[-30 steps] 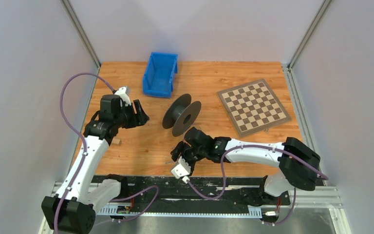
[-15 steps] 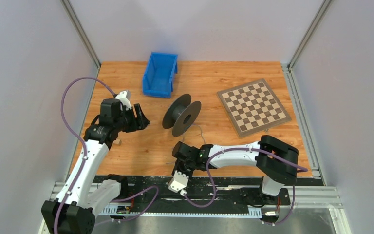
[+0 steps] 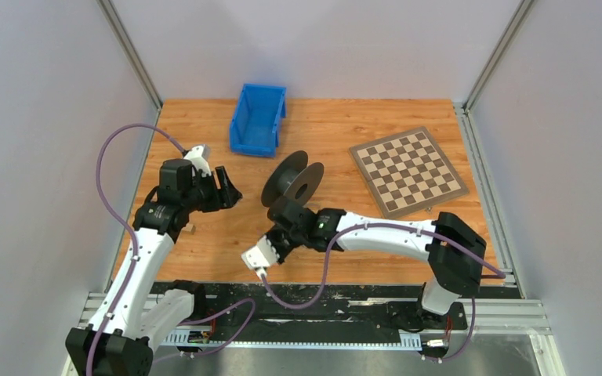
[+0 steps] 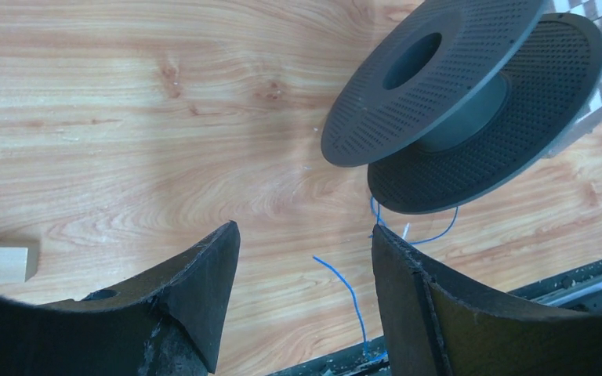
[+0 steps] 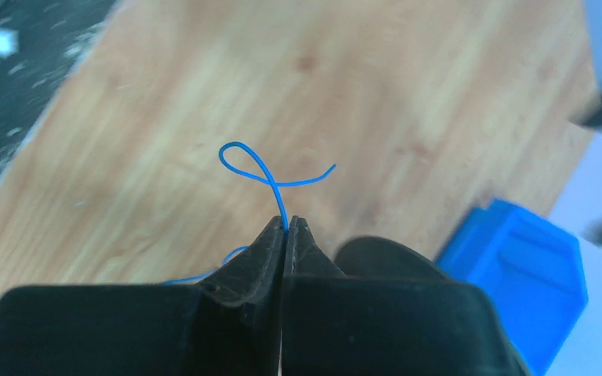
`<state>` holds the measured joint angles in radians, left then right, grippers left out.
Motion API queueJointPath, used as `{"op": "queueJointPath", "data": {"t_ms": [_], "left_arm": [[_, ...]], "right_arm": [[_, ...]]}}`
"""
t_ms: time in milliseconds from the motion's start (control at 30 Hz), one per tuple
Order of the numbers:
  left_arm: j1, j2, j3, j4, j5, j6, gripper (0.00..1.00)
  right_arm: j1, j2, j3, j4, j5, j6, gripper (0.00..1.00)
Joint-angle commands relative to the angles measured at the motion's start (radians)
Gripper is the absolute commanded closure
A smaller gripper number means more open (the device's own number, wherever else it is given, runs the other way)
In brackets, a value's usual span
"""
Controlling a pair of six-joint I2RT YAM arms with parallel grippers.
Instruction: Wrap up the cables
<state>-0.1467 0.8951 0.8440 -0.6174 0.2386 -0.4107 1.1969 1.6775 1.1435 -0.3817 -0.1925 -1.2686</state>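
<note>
Right arm (image 3: pixel 384 231) has swung from the table's (image 3: pixel 219 235) near edge up beside the spool (image 3: pixel 292 184), mid-table. Right gripper (image 5: pixel 285 223) clamped on the cable (image 5: pixel 273 182); left gripper (image 4: pixel 304 235) apart, empty. Step: carrying cable to spool; next, lay it round the hub. Overhead view hides the cable; wrist views show it, seemingly trailing toward the near edge.

High rear overhead of table (image 3: pixel 337 133); close wrist views; spool (image 3: pixel 292 184) common to overhead and left.

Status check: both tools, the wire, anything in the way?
Right tool shut on the blue wire, small loop past its tips. Left tool open, empty, near the spool. Nothing blocking seen.
</note>
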Motion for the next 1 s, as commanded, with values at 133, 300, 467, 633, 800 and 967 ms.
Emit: {"op": "queueJointPath", "data": {"t_ms": [133, 300, 467, 633, 800, 967], "left_arm": [[0.007, -0.123, 0.031, 0.140, 0.076, 0.022, 0.29], [0.006, -0.161, 0.013, 0.236, 0.109, 0.019, 0.24], [0.006, -0.141, -0.005, 0.338, 0.200, 0.031, 0.22], [0.006, -0.113, 0.008, 0.354, 0.221, 0.090, 0.22], [0.005, -0.101, 0.023, 0.355, 0.215, 0.118, 0.23], [0.005, -0.071, 0.028, 0.366, 0.236, 0.121, 0.23]], "right_arm": [[-0.208, -0.021, 0.250, 0.072, -0.173, 0.634, 1.00], [-0.330, -0.010, 0.281, 0.119, -0.250, 0.861, 1.00], [-0.423, 0.012, 0.308, 0.125, -0.280, 1.089, 1.00], [-0.483, -0.019, 0.291, 0.146, -0.378, 1.288, 1.00], [-0.490, -0.055, 0.294, 0.175, -0.466, 1.394, 1.00], [-0.493, -0.091, 0.298, 0.192, -0.461, 1.447, 1.00]]}}
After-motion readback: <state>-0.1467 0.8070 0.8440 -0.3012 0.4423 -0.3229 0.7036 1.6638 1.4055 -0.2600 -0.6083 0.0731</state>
